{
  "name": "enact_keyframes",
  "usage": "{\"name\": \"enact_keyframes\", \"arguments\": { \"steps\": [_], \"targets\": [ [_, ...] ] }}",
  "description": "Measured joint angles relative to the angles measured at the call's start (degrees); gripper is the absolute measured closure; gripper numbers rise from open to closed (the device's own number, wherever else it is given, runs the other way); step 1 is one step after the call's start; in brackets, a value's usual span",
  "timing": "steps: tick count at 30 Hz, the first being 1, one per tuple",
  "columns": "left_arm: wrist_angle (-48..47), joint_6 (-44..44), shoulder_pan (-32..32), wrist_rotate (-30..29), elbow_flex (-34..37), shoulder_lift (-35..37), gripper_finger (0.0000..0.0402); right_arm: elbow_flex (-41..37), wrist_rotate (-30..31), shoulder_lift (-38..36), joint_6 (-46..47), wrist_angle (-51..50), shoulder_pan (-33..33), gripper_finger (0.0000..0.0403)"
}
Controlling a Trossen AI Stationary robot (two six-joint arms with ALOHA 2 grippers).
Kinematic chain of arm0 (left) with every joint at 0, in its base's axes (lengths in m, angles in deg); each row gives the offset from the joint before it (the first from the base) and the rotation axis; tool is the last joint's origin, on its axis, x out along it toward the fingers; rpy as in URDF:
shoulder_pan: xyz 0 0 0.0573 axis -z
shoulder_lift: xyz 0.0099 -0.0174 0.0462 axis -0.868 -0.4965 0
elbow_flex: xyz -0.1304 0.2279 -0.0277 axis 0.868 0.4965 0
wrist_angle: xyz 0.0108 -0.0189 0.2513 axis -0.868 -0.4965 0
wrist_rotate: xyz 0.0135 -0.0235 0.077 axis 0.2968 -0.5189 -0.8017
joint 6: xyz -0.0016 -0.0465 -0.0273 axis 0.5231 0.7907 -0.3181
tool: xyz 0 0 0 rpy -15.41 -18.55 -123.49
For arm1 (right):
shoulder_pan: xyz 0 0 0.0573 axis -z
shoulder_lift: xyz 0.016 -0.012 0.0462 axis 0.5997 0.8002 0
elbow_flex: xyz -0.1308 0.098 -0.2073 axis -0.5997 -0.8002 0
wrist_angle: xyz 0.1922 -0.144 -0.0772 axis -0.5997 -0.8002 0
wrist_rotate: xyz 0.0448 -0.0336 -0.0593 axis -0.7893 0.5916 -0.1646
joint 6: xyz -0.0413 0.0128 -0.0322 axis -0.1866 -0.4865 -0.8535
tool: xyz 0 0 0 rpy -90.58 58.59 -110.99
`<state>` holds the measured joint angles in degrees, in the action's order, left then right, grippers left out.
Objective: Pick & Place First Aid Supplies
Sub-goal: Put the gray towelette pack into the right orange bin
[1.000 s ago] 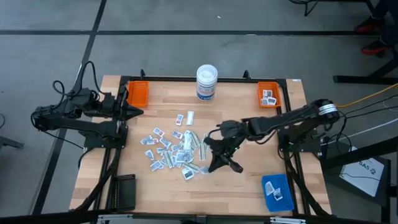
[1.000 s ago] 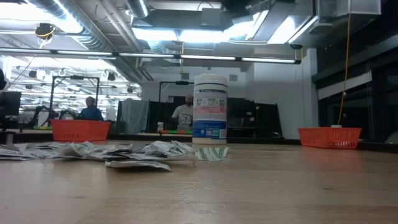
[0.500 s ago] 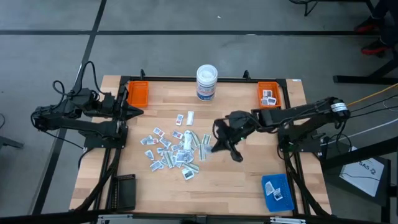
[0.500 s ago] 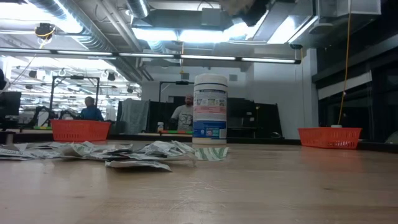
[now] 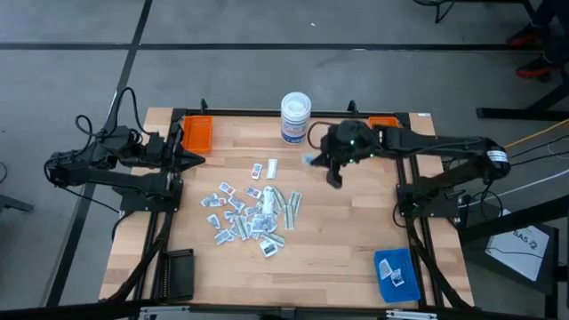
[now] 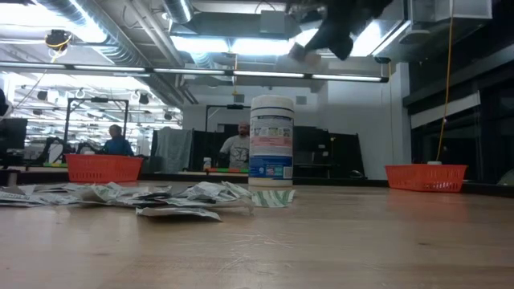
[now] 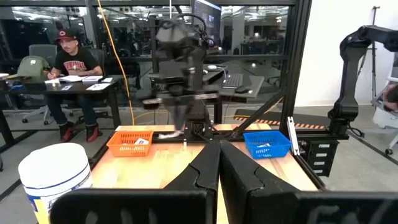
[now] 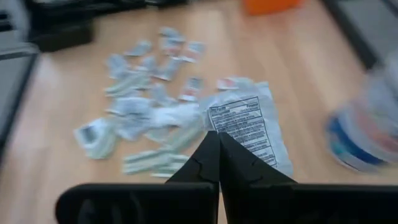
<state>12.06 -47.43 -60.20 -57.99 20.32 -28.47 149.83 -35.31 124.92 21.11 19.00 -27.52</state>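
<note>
The first aid supplies point(image 5: 249, 212) are small white packets and pale green strips scattered flat on the wooden table's middle point(image 8: 146, 102). My right gripper point(image 5: 318, 162) hangs high above the table near the white tub point(image 5: 295, 117), shut on one white printed packet point(image 8: 245, 127). In the low view it shows at the top point(image 6: 320, 38). My left gripper point(image 5: 197, 160) waits shut at the table's left edge, its fingers together point(image 7: 219, 158) and touching nothing. My right gripper pinches the printed packet by its near edge point(image 8: 219, 135) between its two fingertips. The fingers slant down toward the table's left side. The rest of the packet sticks out past the fingertips, lifted well clear of the table.
An orange tray point(image 5: 197, 133) sits at the far left corner. Another orange tray point(image 5: 384, 123) sits at the far right, partly under my right arm. A blue tray point(image 5: 396, 271) lies at the near right. People sit in the room beyond the table point(image 7: 71, 62).
My right gripper has swung from the right side of the pile toward the table's far edge, ending beside the tub. It has tipped from pointing steeply down to a shallower slant, staying shut.
</note>
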Motion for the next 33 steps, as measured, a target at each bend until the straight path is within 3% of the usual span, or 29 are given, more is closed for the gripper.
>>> {"name": "enact_keyframes", "arguments": {
  "steps": [6, 17, 22, 29, 33],
  "targets": [
    [0.0, 0.0, 0.0, -0.01, 0.0, 0.0, 0.0397, -1.15, 4.19, -1.03, 0.69, -3.58, 6.96, 0.0401],
    [0.0, 0.0, 0.0, 0.0, 0.0, 0.0, 0.0398, -1.19, 6.14, -1.08, -0.66, -13.58, 21.38, 0.0402],
    [0.0, 0.0, -0.02, -0.02, 0.0, -0.02, 0.0398, -1.21, 11.23, -1.08, -0.15, -17.44, 27.28, 0.0401],
    [0.0, 0.0, -0.02, -0.02, 0.0, 0.0, 0.0397, -1.21, 11.86, -1.08, 0.24, -20.5, 33.97, 0.0401],
    [0.0, 0.0, 0.0, -0.01, 0.0, 0.0, 0.0398, -1.21, 17.12, -1.08, 0.99, -24.4, 37.13, 0.0401]
  ]
}}
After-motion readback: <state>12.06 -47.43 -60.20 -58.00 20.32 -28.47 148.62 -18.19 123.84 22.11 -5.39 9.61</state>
